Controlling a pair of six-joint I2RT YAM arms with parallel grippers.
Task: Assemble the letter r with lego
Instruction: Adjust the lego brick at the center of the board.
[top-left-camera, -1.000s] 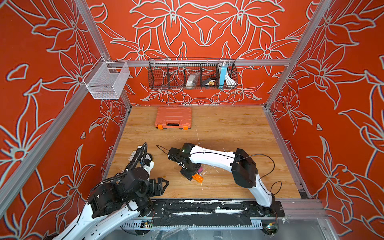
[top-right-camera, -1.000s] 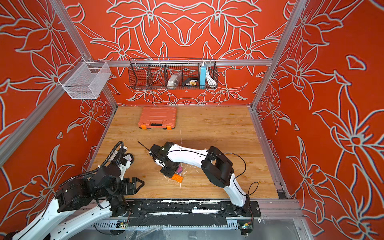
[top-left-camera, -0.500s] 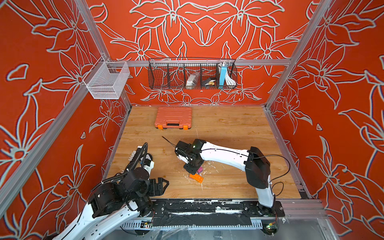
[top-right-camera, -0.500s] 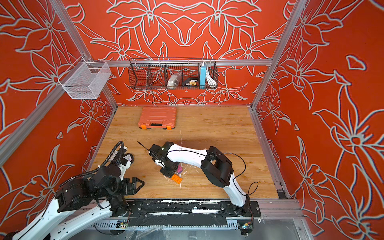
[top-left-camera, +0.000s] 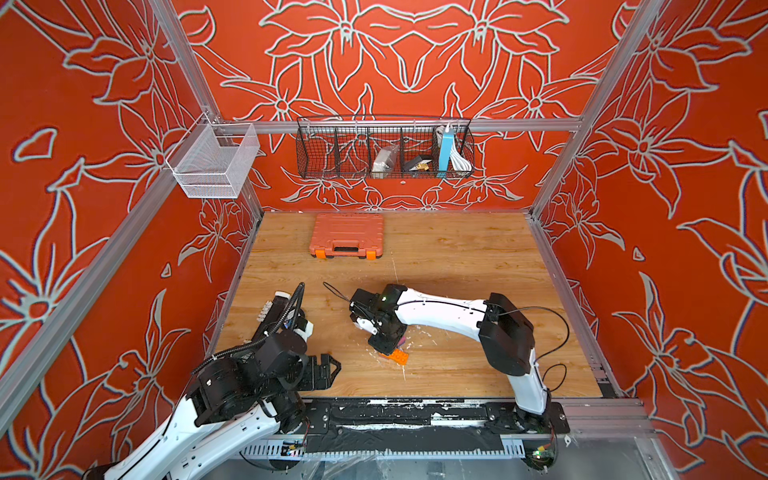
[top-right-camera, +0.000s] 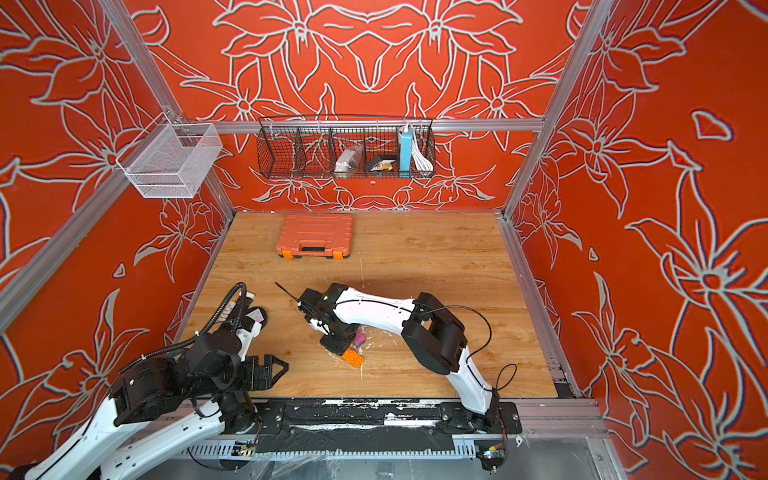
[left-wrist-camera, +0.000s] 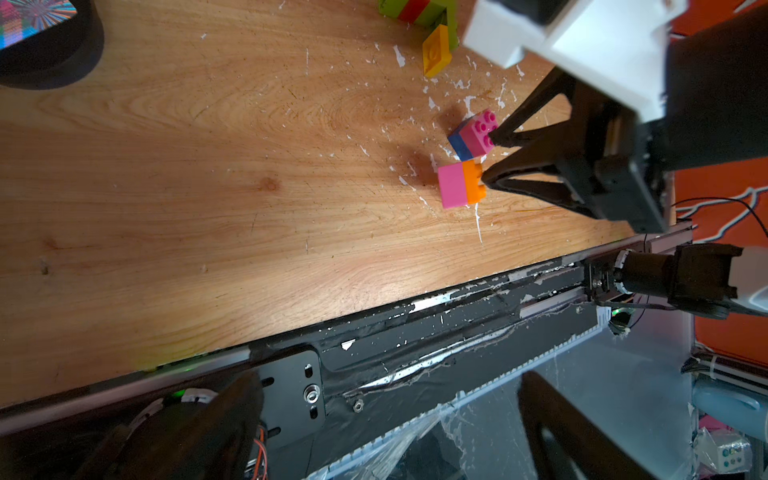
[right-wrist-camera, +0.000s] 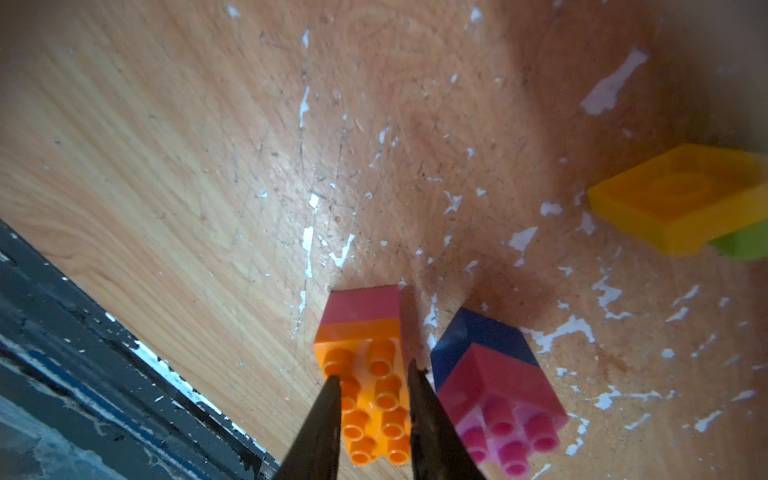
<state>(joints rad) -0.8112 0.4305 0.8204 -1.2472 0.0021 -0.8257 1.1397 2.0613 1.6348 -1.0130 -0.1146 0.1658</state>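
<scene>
An orange long lego brick stuck on a pink one stands upright on the table, studs towards my right gripper. Those fingers stand narrowly apart at the orange brick's stud face. One tip sits between it and a pink-on-blue block; no firm clamp shows. In both top views the right gripper hangs over the orange brick. A yellow brick and a green-red strip lie further off. My left gripper is open and empty near the front edge.
A salmon-orange toolbox lies at the back of the table. A black wire basket and a white mesh basket hang on the walls. The black front rail borders the table, and a black round disc sits at the left.
My right gripper's fingers have closed in around the orange brick, and the right arm's elbow has swung a little to the right. The left arm has stayed in place.
</scene>
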